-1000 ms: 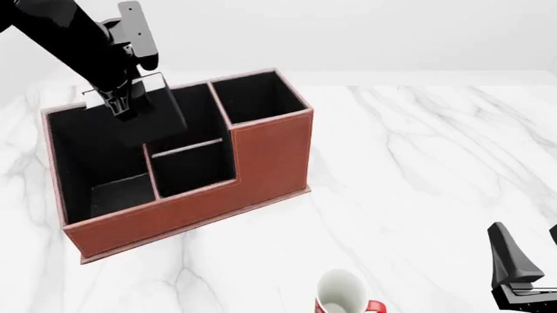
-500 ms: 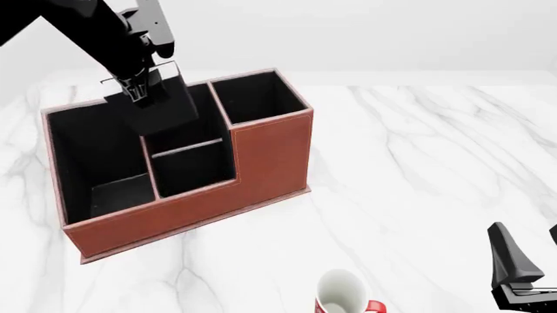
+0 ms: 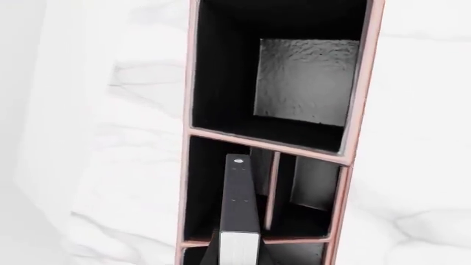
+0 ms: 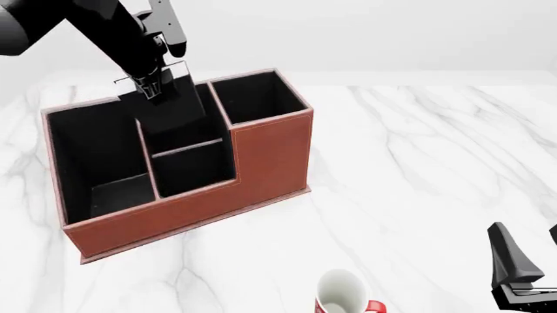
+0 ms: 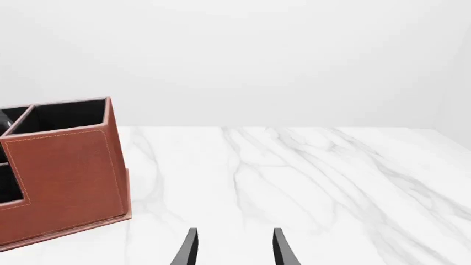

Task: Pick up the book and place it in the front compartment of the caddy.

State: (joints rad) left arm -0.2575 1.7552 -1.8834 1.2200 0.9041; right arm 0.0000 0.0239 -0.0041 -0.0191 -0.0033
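The small thin black-covered book, white page edge uppermost, hangs upright from the left pincer, which is clamped on its top edge. Over the last second it has travelled rightward and away from the arms' side — from above the large left compartment to above the middle rear cell of the reddish-brown leather-look caddy with pale stitching and black lining. Judged against the task, this carries it toward the back; the cell now beneath it is the one to fill, so no correction seems needed before lowering.

The left wrist view looks straight down the book and shows its lower end over the caddy's divided cells, beside a thin partition — alignment the front view cannot give. Only the front view shows the white-and-red mug on the white marble bench; the parked right pincer, fingers spread and empty, shows in the right wrist view too.
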